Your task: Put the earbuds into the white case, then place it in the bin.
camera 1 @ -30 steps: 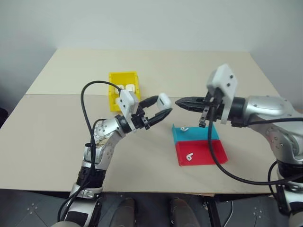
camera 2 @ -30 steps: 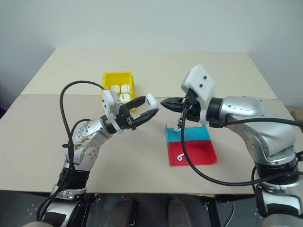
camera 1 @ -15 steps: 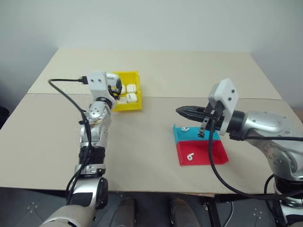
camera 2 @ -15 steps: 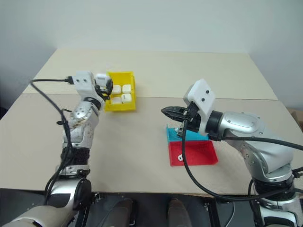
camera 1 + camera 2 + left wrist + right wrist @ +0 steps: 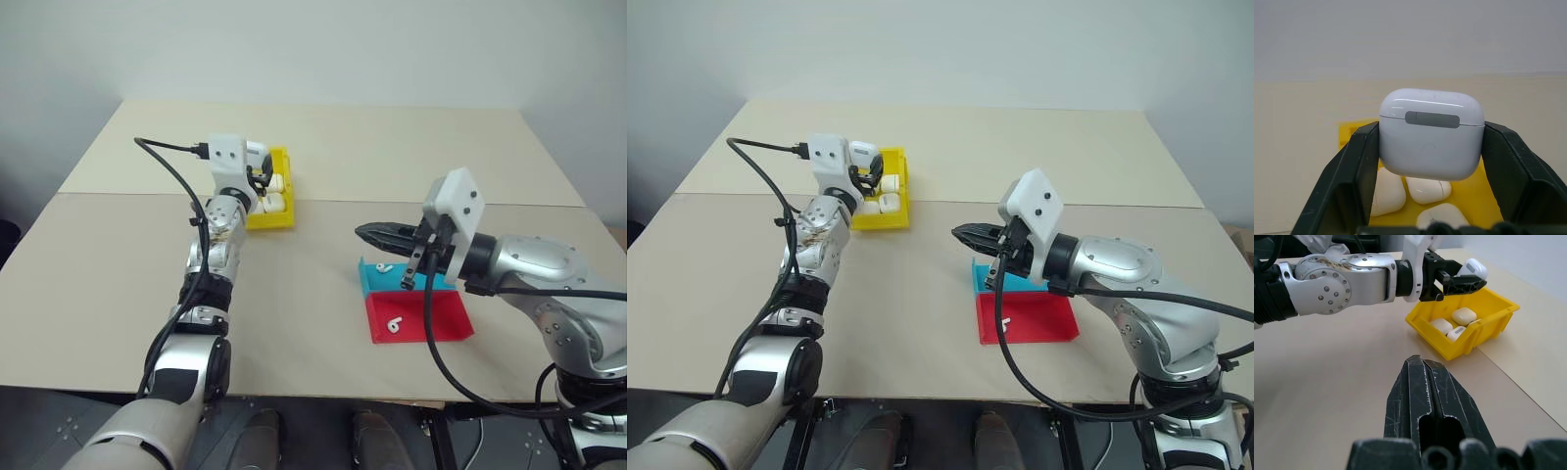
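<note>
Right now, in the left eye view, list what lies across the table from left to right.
Left gripper holding the white case → yellow bin → shut right gripper → blue tray.

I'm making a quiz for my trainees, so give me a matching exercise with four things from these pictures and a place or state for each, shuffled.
1. white case
2. right gripper
3. red tray
4. bin

A. holds several cases
B. shut, holding nothing
C. clamped in the left gripper
D. one earbud lies in it

Pairs: 1-C, 2-B, 3-D, 4-A
</note>
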You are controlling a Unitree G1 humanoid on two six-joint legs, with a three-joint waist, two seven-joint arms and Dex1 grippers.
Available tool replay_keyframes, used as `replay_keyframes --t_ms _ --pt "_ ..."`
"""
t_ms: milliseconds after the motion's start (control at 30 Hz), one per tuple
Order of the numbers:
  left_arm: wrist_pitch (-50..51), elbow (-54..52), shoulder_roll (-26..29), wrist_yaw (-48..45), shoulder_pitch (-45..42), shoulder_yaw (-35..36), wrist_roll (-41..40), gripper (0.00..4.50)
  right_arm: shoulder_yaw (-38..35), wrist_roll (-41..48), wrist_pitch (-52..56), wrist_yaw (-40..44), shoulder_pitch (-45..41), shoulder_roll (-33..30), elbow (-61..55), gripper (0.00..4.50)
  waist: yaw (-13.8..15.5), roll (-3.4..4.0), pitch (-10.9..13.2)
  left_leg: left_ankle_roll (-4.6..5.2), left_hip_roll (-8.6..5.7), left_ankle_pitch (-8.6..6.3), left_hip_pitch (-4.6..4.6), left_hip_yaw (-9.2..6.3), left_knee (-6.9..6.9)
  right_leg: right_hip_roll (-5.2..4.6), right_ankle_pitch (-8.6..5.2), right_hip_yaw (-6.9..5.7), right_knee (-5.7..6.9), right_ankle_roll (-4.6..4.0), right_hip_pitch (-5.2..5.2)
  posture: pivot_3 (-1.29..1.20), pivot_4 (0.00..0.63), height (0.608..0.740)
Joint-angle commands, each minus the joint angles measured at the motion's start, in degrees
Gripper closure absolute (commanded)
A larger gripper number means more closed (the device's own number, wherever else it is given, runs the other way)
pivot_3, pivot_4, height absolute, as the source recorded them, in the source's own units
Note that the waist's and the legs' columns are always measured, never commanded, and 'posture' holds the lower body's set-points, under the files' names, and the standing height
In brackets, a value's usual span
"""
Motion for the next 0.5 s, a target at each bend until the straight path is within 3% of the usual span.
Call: replay_keyframes --t_ms 33,133,167,300,500 --pt "0.45 2.75 0.92 -0.34 -2.66 -1.42 1.88 0.94 -0.41 -0.2 -2.01 -0.13 -0.6 0.28 -1.77 4.5 -0.01 0.0 0.0 0.0 0.0 0.0 -0.01 0.0 0.0 0.0 0.0 0.0 -0.01 0.0 -0.01 0.0 0.15 0.74" --pt "-0.82 5.29 0.96 -1.24 -3.5 -0.69 0.99 0.09 -0.21 -0.32 -2.3 -0.18 -0.89 0.45 -1.57 4.5 0.0 0.0 0.0 0.0 0.0 0.0 -0.04 0.0 -0.01 0.0 0.0 -0.01 -0.02 0.0 -0.03 0.0 0.15 0.74" --pt "-1.01 5.62 1.04 -0.98 -3.64 -0.64 1.1 0.01 -0.15 -0.38 -2.31 -0.25 -0.95 0.45 -1.57 4.5 0.0 0.0 0.0 0.0 0.0 0.0 -0.04 0.0 -0.01 0.0 0.0 -0.01 -0.03 0.0 -0.03 0.0 0.15 0.74" --pt "-1.69 -2.3 2.33 -2.82 0.76 -0.8 0.82 0.01 -0.89 -0.6 -2.53 -0.69 -1.32 0.29 -1.65 4.5 -0.17 0.0 0.0 0.0 0.01 0.0 -0.05 0.0 -0.01 0.0 0.0 0.0 -0.01 0.0 -0.04 0.0 0.15 0.74" --pt "10.42 -32.62 10.57 -16.48 16.03 -1.44 -6.18 0.01 -0.24 -6.6 -7.86 -4.28 -0.27 2.46 0.82 4.5 -1.14 0.02 -0.01 -0.02 0.1 0.01 0.0 0.0 -0.08 0.04 0.02 0.06 0.22 -0.04 -0.1 0.0 0.15 0.74"
